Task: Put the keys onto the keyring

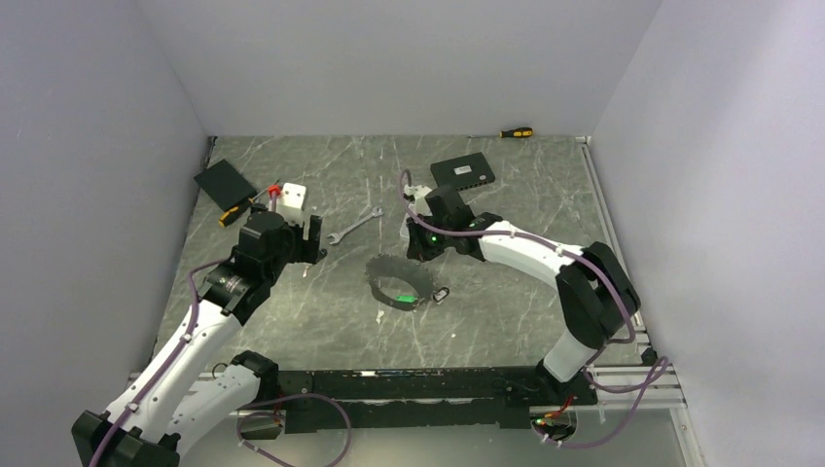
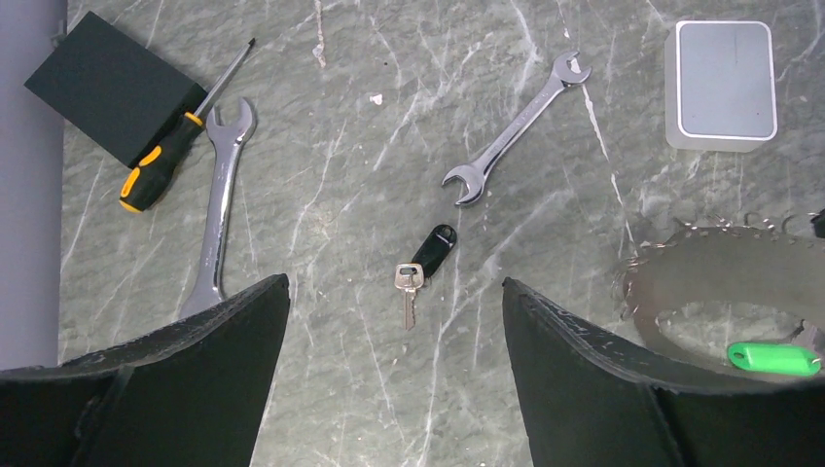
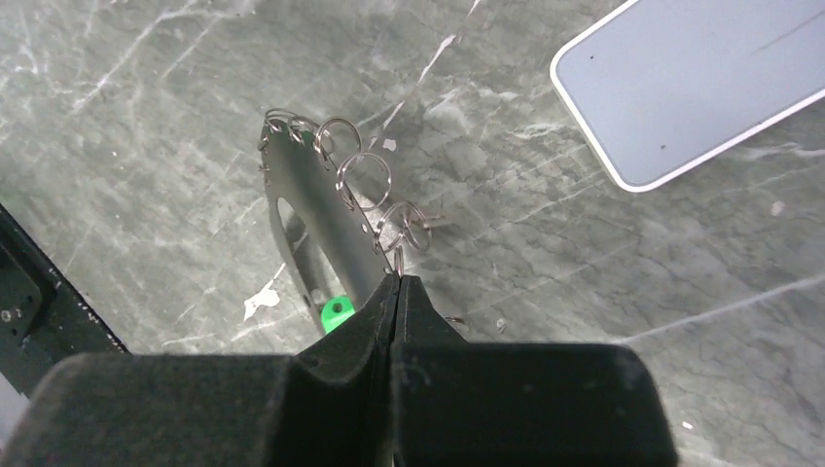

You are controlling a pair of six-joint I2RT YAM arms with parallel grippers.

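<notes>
A small silver key (image 2: pixel 409 292) with a black tag (image 2: pixel 435 245) lies flat on the marble table. My left gripper (image 2: pixel 394 321) is open and empty, hovering well above it; it also shows in the top view (image 1: pixel 309 248). The keyring (image 1: pixel 399 282) is a grey loop edged with small wire rings, with a green tag (image 1: pixel 404 298) on it, at the table's middle. My right gripper (image 3: pixel 399 280) is shut on one small wire ring at the keyring's rim (image 3: pixel 316 209). The green tag (image 3: pixel 337 311) shows beside the fingers.
A short wrench (image 2: pixel 514 131), a long wrench (image 2: pixel 220 209), an orange-handled screwdriver (image 2: pixel 161 161) and a black box (image 2: pixel 107 83) lie beyond the key. A white box (image 2: pixel 722 83) stands far right of them. A black device (image 1: pixel 463 172) and another screwdriver (image 1: pixel 516 132) are at the back.
</notes>
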